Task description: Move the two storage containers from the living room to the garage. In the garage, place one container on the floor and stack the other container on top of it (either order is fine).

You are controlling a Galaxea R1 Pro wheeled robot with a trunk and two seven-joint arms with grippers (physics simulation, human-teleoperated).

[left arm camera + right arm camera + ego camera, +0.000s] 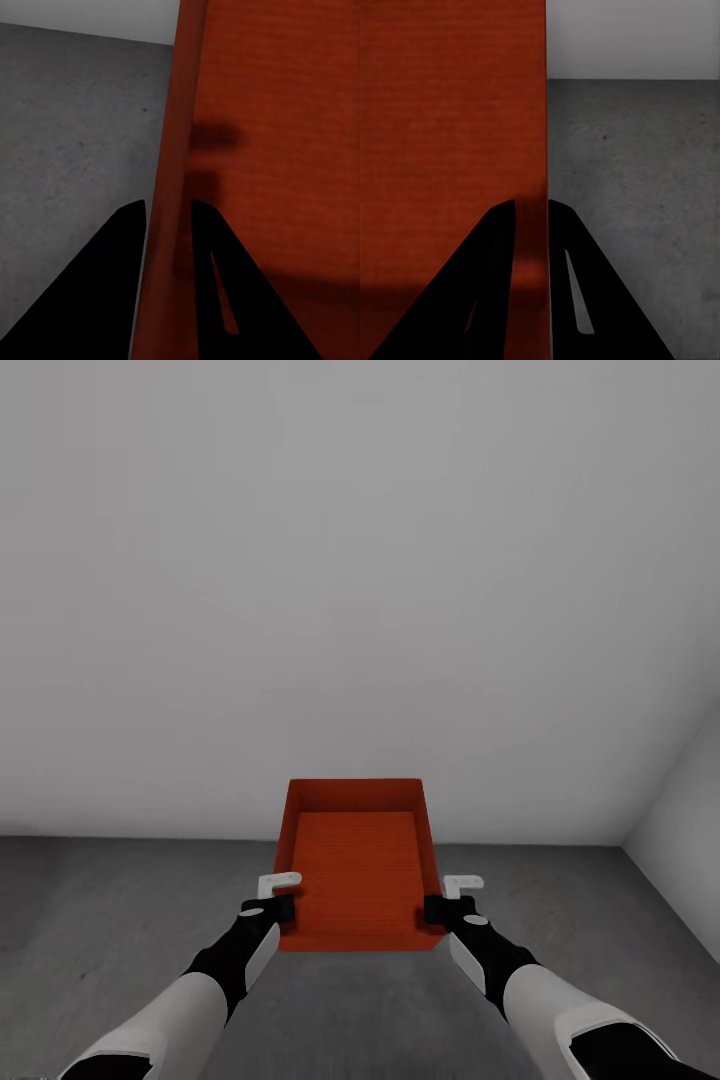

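One orange-red storage container (pixel 358 865) hangs in front of me above the dark grey concrete floor (pixel 120 900), held level between both arms. My left gripper (pixel 283 908) is shut on its left wall near the front corner; in the left wrist view that thin wall (pixel 172 150) runs between the two black fingers (pixel 112 292). My right gripper (pixel 436 908) is shut on the right wall, seen as a thin edge (pixel 540 150) between its fingers (pixel 585 292). The bin is empty inside. The second container is out of view.
A plain white-grey wall (pixel 360 560) stands close ahead and meets the floor just beyond the bin. Another white wall (pixel 690 830) angles in at the right, forming a corner.
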